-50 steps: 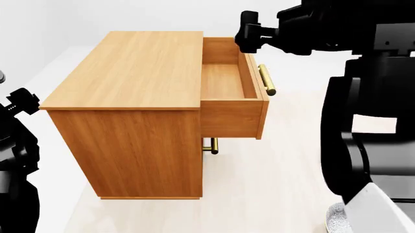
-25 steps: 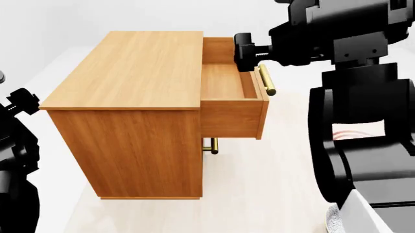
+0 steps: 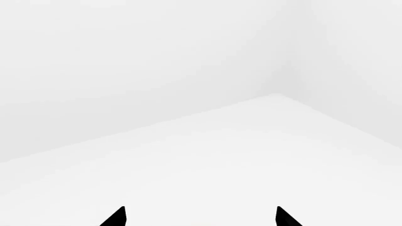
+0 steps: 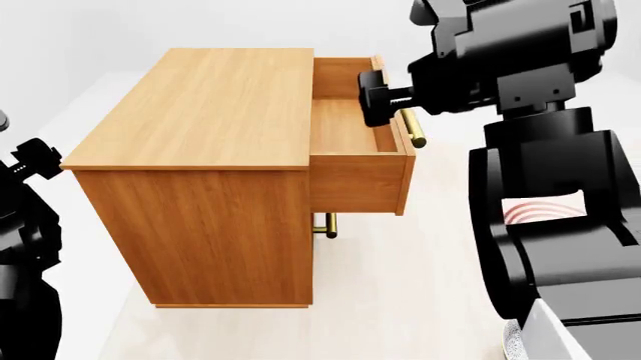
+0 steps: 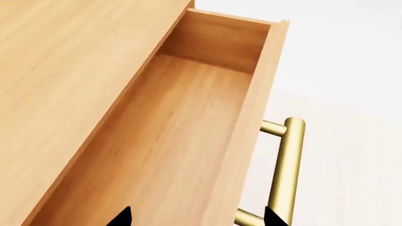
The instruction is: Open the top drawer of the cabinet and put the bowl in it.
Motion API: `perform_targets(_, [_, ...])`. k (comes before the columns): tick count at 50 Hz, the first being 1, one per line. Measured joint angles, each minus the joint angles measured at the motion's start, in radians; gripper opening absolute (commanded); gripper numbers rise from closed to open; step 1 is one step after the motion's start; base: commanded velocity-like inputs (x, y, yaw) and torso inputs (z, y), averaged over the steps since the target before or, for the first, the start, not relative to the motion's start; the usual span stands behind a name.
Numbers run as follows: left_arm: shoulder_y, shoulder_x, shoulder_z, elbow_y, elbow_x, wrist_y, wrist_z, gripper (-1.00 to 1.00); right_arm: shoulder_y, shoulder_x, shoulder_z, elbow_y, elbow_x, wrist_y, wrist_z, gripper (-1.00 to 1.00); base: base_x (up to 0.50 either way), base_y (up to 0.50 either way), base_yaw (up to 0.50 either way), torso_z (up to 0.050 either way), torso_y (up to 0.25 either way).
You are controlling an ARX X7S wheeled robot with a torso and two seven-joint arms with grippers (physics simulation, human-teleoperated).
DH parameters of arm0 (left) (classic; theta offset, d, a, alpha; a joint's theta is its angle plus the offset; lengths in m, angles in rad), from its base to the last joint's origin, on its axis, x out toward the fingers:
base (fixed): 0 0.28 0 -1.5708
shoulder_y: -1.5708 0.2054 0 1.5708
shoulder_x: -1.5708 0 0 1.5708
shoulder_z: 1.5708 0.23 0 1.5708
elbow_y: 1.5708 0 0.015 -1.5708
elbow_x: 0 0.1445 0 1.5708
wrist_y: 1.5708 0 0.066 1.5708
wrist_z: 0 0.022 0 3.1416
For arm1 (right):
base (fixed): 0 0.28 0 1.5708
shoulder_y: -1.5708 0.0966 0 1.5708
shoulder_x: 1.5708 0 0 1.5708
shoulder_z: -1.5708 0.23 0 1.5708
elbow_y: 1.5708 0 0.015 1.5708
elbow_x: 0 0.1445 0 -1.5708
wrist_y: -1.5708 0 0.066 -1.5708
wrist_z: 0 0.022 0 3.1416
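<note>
The orange-brown cabinet (image 4: 200,150) stands in the middle of the head view. Its top drawer (image 4: 346,131) is pulled out to the right and is empty; the right wrist view shows its bare inside (image 5: 169,141) and brass handle (image 5: 285,165). My right gripper (image 4: 374,97) hovers over the drawer's front wall near the handle (image 4: 413,127), open and empty, its tips apart in the right wrist view (image 5: 197,219). Only a speckled sliver of the bowl (image 4: 510,343) shows at the bottom right, mostly hidden by my right arm. My left gripper (image 3: 199,219) is open and empty, facing the white floor.
A lower drawer's brass handle (image 4: 326,225) pokes out under the open drawer. A plate with red rings (image 4: 541,208) shows through a gap in my right arm. My left arm (image 4: 25,225) hangs at the left edge, beside the cabinet. The floor is pale and the walls are white.
My right arm has swung down and toward me, taking the gripper from the drawer's far end to about its middle. The ringed plate has come into view behind the arm.
</note>
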Motion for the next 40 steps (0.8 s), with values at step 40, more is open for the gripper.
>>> perform_targets(40, [0.005, 0.001, -0.005, 0.0, 0.0, 0.001, 0.0, 1.0, -0.008, 0.043, -0.069, 0.13, 0.101, -0.122, 0.137, 1.0, 0.0, 0.0, 0.0, 0.0, 0.0])
